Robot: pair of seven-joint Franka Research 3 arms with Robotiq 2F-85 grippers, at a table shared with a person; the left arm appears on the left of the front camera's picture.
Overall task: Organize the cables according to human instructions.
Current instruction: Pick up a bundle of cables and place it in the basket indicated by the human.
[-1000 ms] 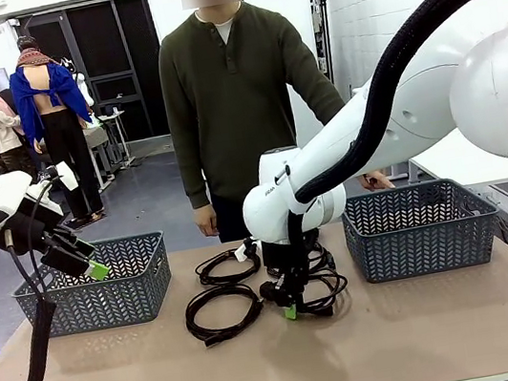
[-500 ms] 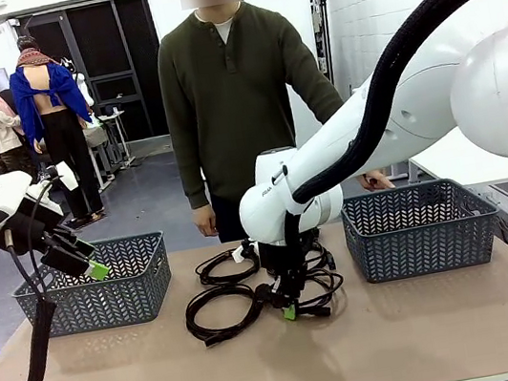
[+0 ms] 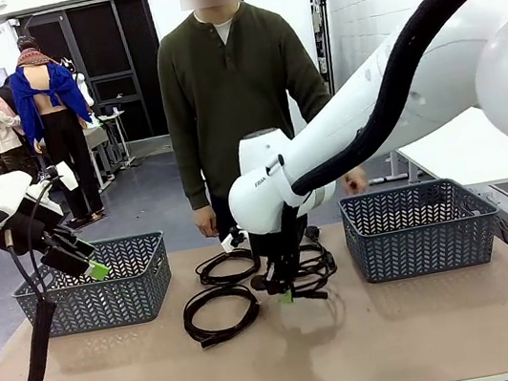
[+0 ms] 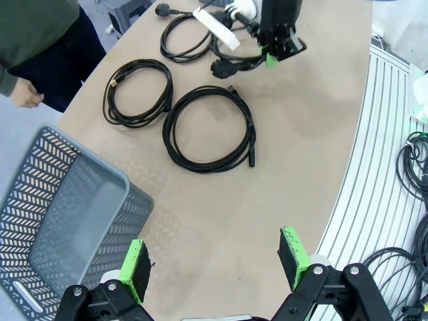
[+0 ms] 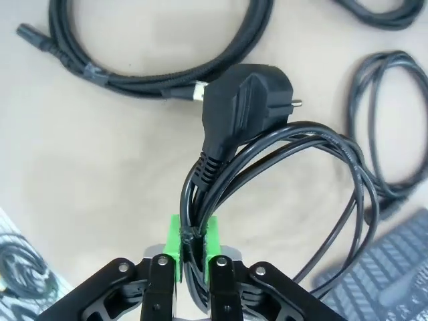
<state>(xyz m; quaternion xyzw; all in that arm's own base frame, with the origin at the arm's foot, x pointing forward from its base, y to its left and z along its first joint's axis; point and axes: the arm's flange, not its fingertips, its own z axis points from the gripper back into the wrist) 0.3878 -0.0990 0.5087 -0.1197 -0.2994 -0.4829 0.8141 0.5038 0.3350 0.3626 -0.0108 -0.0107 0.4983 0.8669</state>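
Pinching a bundle of strands at one spot on its rim, the right gripper (image 5: 192, 249) is clamped on one coil (image 5: 281, 154), low over the middle of the table (image 3: 430, 327), in front of the person (image 3: 233, 87). The coil's heavy plug (image 5: 244, 100) juts out just past the pads, and the loops sag loose to one side with a tie around the strands at the pads.

That is the main risk. On a lift the tied turns could slide through the narrow pinch, or fan out and drop, dragged by the plug's weight. Whether every turn sits between the pads I cannot quite tell; some may run outside them.

Snagging comes next. A back coil (image 3: 320, 255) lies just beside the held one, toward the right basket (image 3: 421, 239), so a trailing loop could hook it and drag it along. The front coil (image 3: 220, 314) and the far coil (image 3: 228, 267) lie further left, apart from the grip, and look safe.

Dangling loops could also catch a basket rim on the way in. The choice of basket hangs on the person's instruction, so a wrong bin is possible.

The left gripper (image 4: 214, 264) hangs wide open and empty above the table by the left basket (image 4: 60, 200), well apart from all this.
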